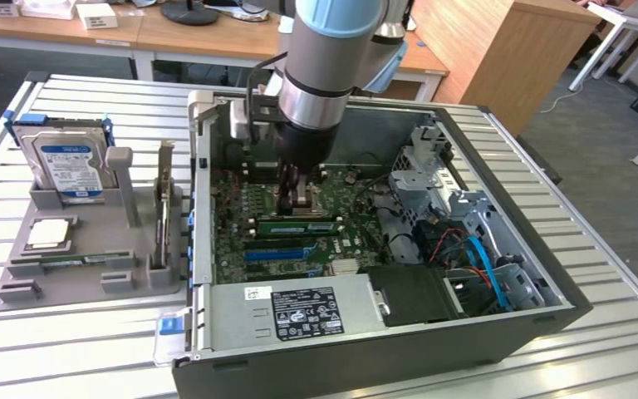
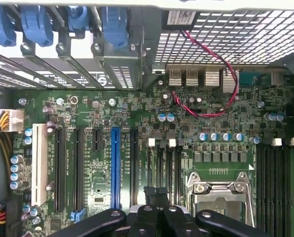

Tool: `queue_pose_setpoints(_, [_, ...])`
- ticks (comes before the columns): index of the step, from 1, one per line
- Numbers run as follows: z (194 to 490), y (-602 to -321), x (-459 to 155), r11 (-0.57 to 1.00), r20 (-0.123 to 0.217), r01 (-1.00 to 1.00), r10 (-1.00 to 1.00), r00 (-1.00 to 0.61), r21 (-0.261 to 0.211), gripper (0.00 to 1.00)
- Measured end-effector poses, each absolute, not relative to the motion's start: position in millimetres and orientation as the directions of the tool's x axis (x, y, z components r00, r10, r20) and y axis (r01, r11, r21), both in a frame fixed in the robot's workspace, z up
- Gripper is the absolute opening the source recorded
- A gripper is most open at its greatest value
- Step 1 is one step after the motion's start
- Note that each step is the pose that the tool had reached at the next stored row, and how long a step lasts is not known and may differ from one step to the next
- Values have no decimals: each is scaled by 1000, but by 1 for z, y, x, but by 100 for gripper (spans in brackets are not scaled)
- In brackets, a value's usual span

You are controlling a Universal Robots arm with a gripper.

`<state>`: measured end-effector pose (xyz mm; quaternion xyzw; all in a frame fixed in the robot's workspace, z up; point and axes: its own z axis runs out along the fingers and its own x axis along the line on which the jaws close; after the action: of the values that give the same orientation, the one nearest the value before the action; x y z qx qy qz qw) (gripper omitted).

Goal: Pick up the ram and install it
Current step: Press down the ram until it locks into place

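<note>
The ram point(image 1: 296, 226), a green stick with a pale label, stands on edge in a memory slot of the motherboard point(image 1: 236, 229), and judging by how level it lies, it looks seated or very nearly so. Directly above it, at twelve o'clock in the exterior view, the claw point(image 1: 296, 208) is drawn narrow with its fingers together, their tips at the stick's upper edge. Whether they pinch that edge or merely bear down on it cannot be told. The wrist view has the same dark fingers point(image 2: 147, 193) closed over the slots beside the processor socket point(image 2: 221, 192). So the pick-up is done and the fitting is in its last stage; whether the latches have locked cannot be seen. At six o'clock from the ram lies a blue expansion slot point(image 1: 280, 252), then the power supply point(image 1: 296, 309). Outside the case point(image 1: 352, 370), at nine o'clock, a grey fixture point(image 1: 86, 283) on the bench point(image 1: 53, 349) holds a processor chip point(image 1: 51, 234) and a hard drive point(image 1: 70, 162).
</note>
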<state>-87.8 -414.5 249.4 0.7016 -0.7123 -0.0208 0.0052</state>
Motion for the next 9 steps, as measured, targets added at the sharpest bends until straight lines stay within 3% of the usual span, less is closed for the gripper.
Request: queue_pose_setpoints(9, [246,-414,-88,15,-22,-999,-1000,-16,37,11])
